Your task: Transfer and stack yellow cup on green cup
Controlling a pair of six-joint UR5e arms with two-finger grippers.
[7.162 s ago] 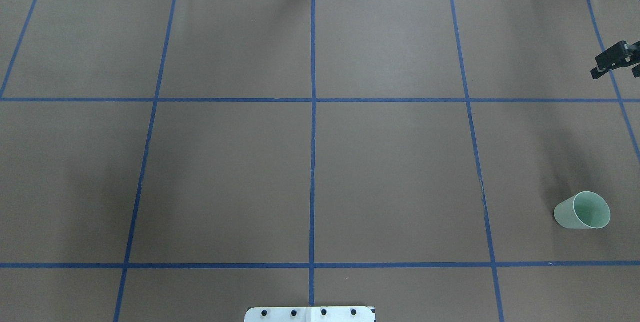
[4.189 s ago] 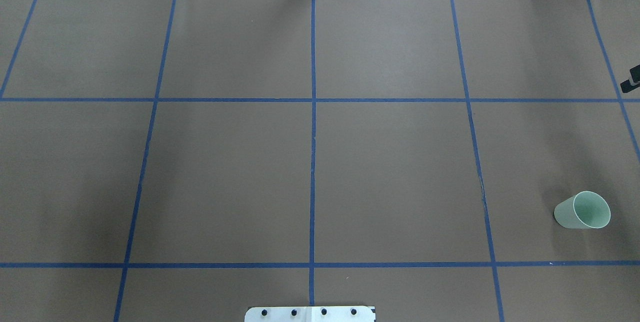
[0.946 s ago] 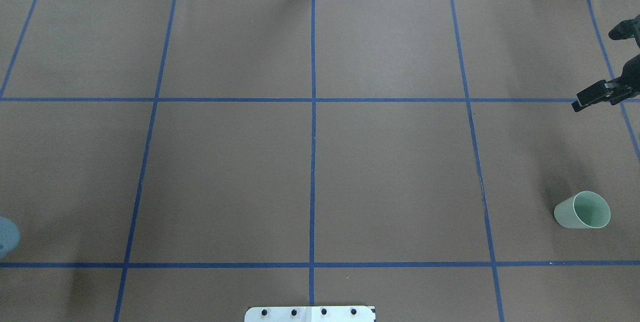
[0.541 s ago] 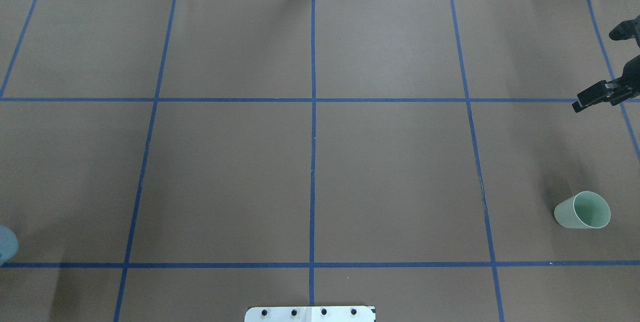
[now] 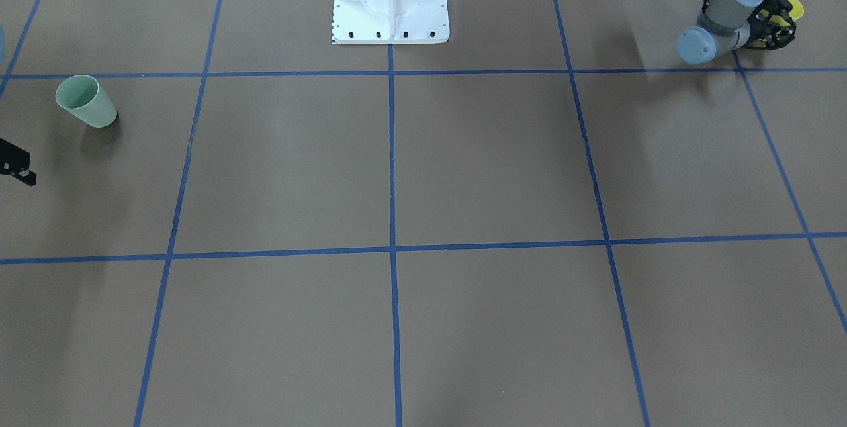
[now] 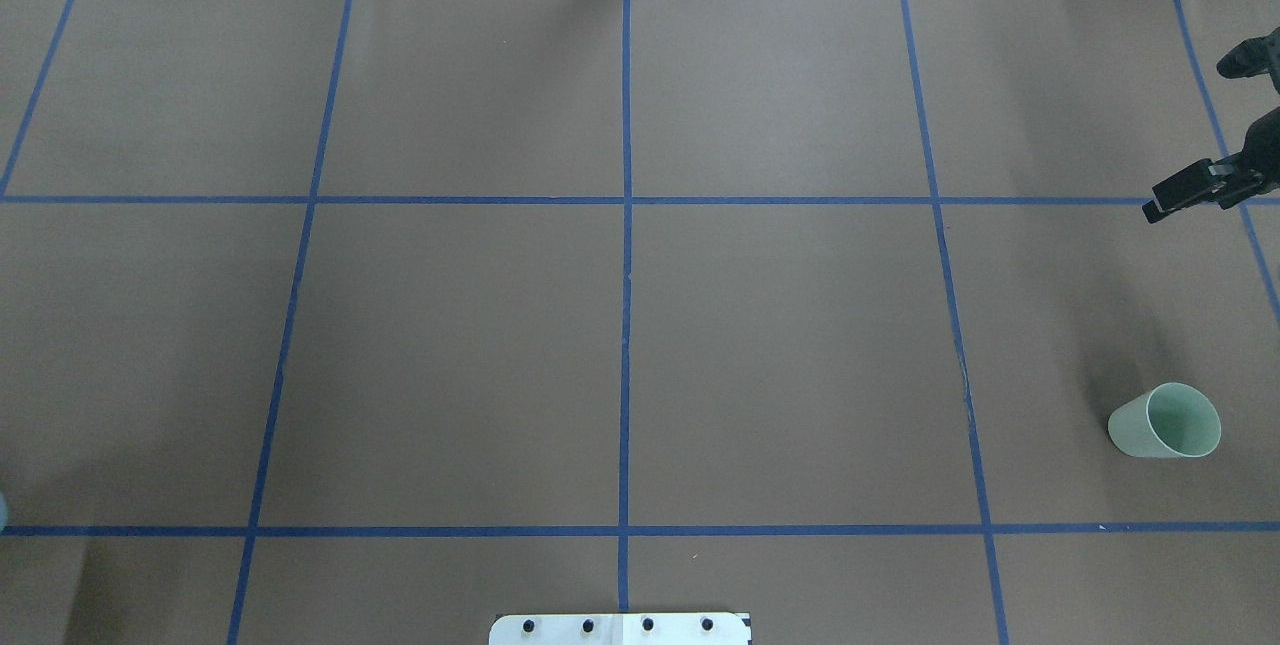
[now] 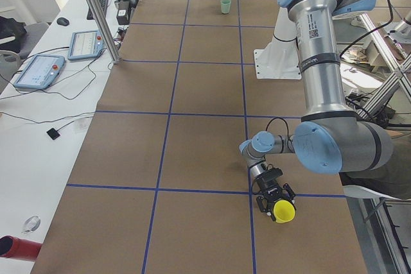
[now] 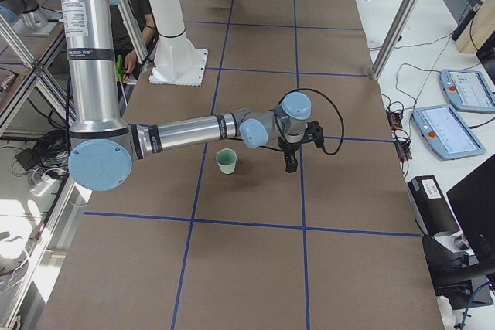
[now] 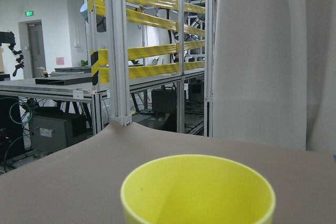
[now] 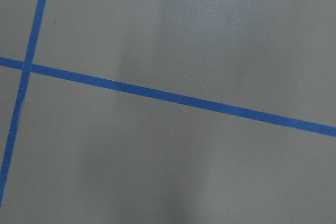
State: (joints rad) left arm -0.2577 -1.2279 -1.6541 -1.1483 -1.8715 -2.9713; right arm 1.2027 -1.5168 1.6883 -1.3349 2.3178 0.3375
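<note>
Front view: yellow cup [image 5: 794, 8] sits right at the left gripper [image 5: 781, 26], can't tell if it's clamped. Overhead: right gripper [image 6: 1187, 143] spread wide, well apart from green cup [image 6: 1165, 422], which stands upright on the bench [image 6: 780, 345]. Left side view: left gripper fingers flank the yellow cup. Right side view: green cup near right gripper.

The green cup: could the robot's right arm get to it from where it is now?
Probably yes. The green cup stands alone on bare table; the right gripper hangs open close by, nothing between them.
</note>
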